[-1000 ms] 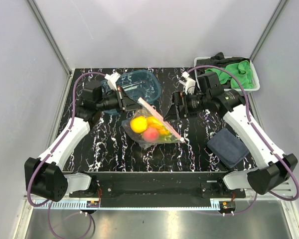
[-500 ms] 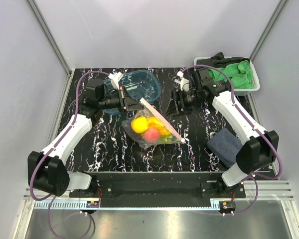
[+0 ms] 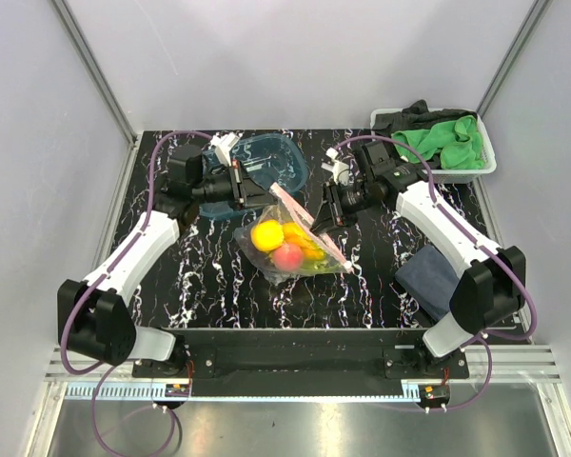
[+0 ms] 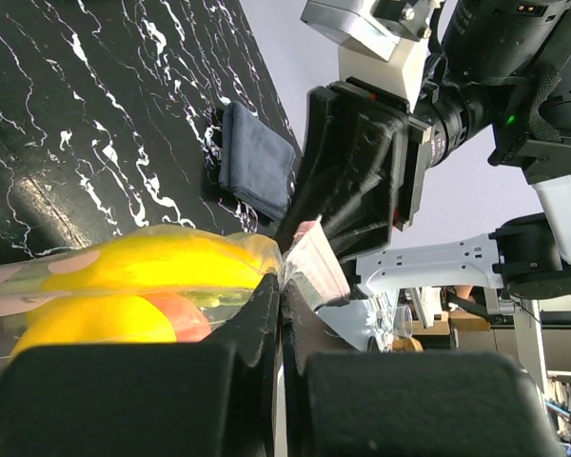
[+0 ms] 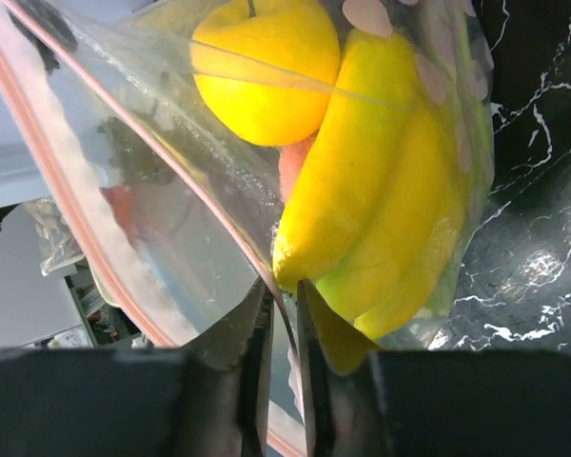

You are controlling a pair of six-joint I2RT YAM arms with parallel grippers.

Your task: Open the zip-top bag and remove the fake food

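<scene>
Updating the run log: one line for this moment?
left tool: shut on zip-top bag | right tool: at bag edge, grip unclear | fake food: inside

Bright, even light from above; the bench shows only soft, faint shadows. In the wrist views the left gripper and right gripper are dark, blurred foreground; beyond the right gripper the bag carries pale glare.

Tabletop: black, white marble veining. Zip-top bag: clear, pale pink spots; zip strip pink-red. Inside: lemon yellow; peach pink-red; banana bunch yellow, greenish ends. Tray, far edge: blue-tinted clear. Bin, far right corner: white. Its cloths: green cloth, black cloth. Folded cloth, right edge: dark navy.
</scene>
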